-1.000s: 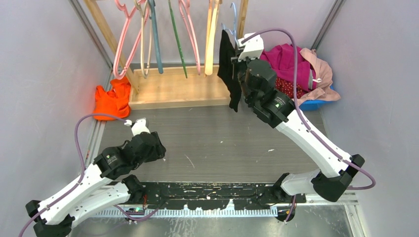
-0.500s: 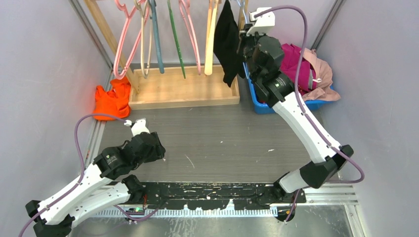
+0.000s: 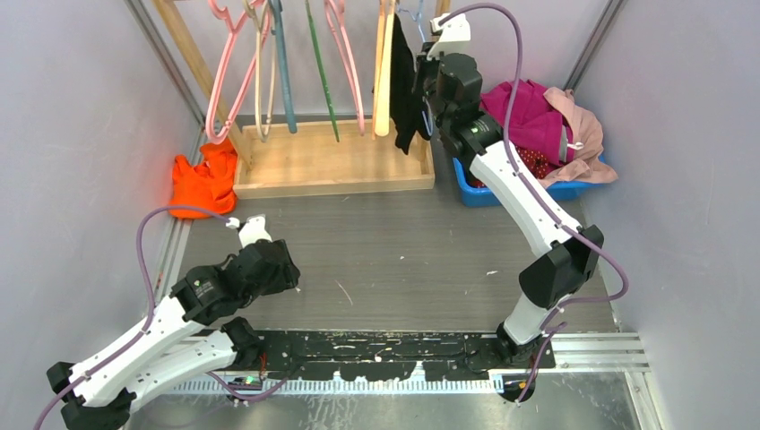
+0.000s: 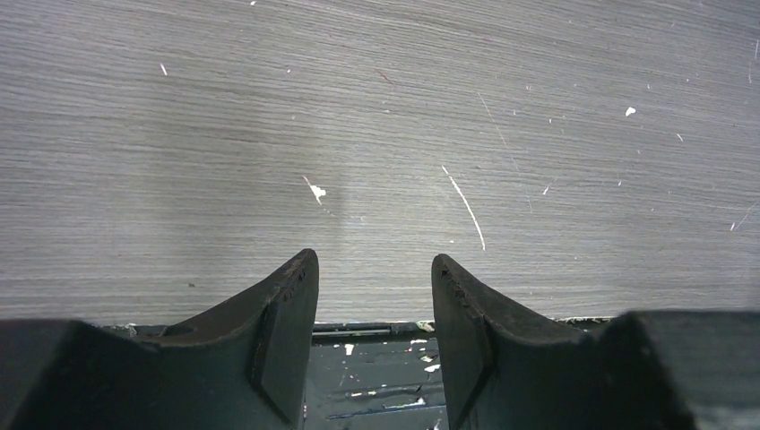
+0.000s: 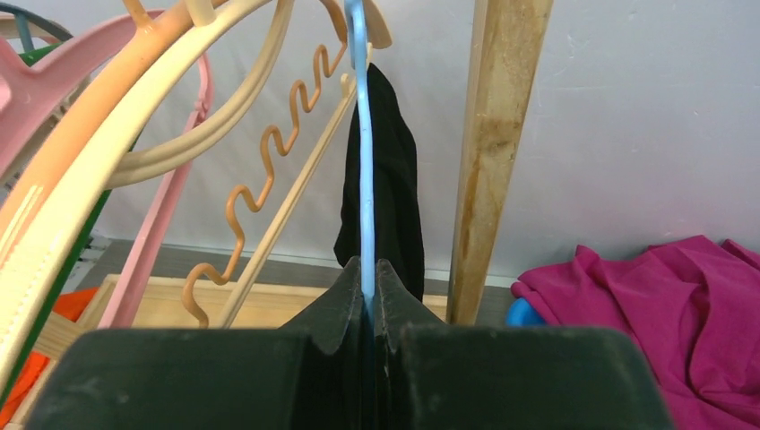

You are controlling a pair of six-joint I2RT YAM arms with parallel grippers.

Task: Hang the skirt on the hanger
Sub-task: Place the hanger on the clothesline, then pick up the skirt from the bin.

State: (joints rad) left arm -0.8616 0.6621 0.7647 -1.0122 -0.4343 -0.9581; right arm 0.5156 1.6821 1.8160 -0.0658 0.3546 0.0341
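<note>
1. Skirt [image 3: 535, 162] hangs on the light blue hanger at the wooden rack. In the blue bin only a small dotted red patch of another garment shows, because the magenta garment [image 3: 524, 107] and the pale pink garment [image 3: 582, 134] lie over and beside it.
2. We judge that the skirt is already on the blue hanger, which the right jaws hold.
3. The right jaws are closed on a thin light blue hanger [image 5: 362, 134], which carries the skirt, a black garment [image 5: 390, 179], up at the wooden rack [image 3: 332, 166]. The skirt is near them, to their left, on the hanger that they hold.
4. The pink hanger [image 3: 218, 90] hangs at the left end of the rack, well apart from both jaws.
5. The left jaws stand half open over the bare bench and hold nothing, far from the skirt.
6. In our view the step in hand is to put the blue hanger on the rack. The next move calls for releasing it, then drawing the right arm back, with the skirt left hanging on the rack.
</note>
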